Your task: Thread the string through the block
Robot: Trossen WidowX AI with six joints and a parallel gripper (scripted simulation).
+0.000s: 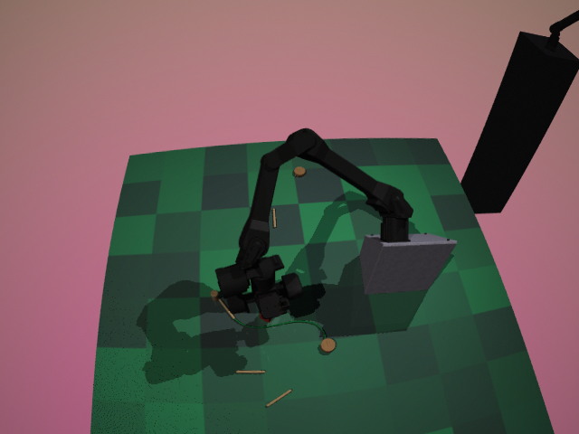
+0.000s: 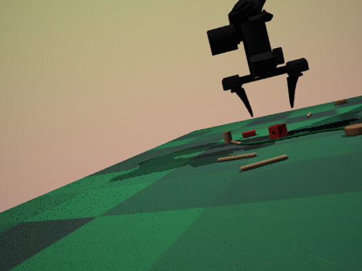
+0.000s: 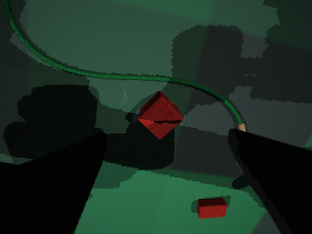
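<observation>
The red block (image 1: pixel 265 318) (image 2: pixel 277 131) (image 3: pixel 161 112) stands on the table; its dark hole shows on the left face in the exterior view. The green string (image 1: pixel 294 321) (image 2: pixel 319 131) (image 3: pixel 122 77) runs past the block, outside it, from the round button (image 1: pixel 327 344) (image 2: pixel 356 128) to the thin stick (image 1: pixel 226 309) (image 2: pixel 235 142) (image 3: pixel 242 127). The stick lies on the table, its far end close to an upright wooden cylinder. My gripper (image 2: pixel 272 111) (image 3: pixel 168 136) is open and empty, above the block, with its fingers spread wide on either side. In the wrist view a finger hides most of the stick.
The upright cylinder (image 1: pixel 213 294) (image 2: pixel 227 137) and a small red brick (image 2: pixel 248 134) (image 3: pixel 212 208) are near the stick. Loose sticks (image 1: pixel 251 372) (image 1: pixel 279 398) (image 2: pixel 236 157) (image 2: pixel 264 162) lie on the button's side; another (image 1: pixel 274 218) (image 2: pixel 309 114) and a wooden disc (image 1: pixel 298 171) (image 2: pixel 341 101) lie farther back.
</observation>
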